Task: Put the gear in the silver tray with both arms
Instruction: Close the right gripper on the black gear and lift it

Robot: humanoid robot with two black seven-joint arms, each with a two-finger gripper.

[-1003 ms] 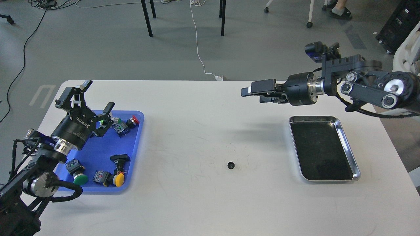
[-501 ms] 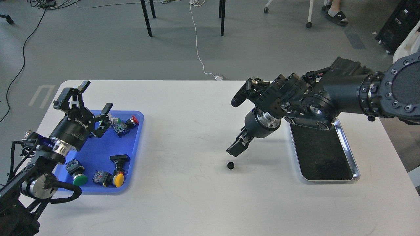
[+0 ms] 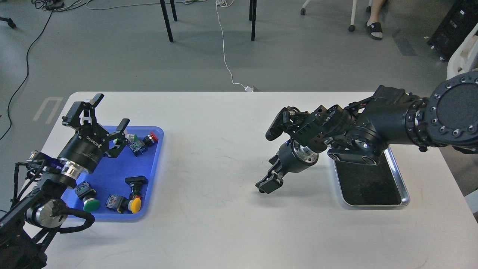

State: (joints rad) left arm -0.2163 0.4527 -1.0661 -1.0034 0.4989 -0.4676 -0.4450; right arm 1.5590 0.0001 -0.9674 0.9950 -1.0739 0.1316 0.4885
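My right gripper points down at the table's middle, its tips at the spot where the small black gear lay. The gear is hidden by the fingers, so I cannot tell whether they are closed on it. The silver tray lies on the right of the table, its far end covered by my right arm. My left gripper is open and empty, held above the far end of the blue tray.
The blue tray on the left holds several push-button switches with green, red and yellow caps. White table edges run along the back and right. Chair legs and cables are on the floor beyond the table.
My right gripper has come down from high at the back right to the gear, which now is hidden under its tips. The left arm has barely moved.
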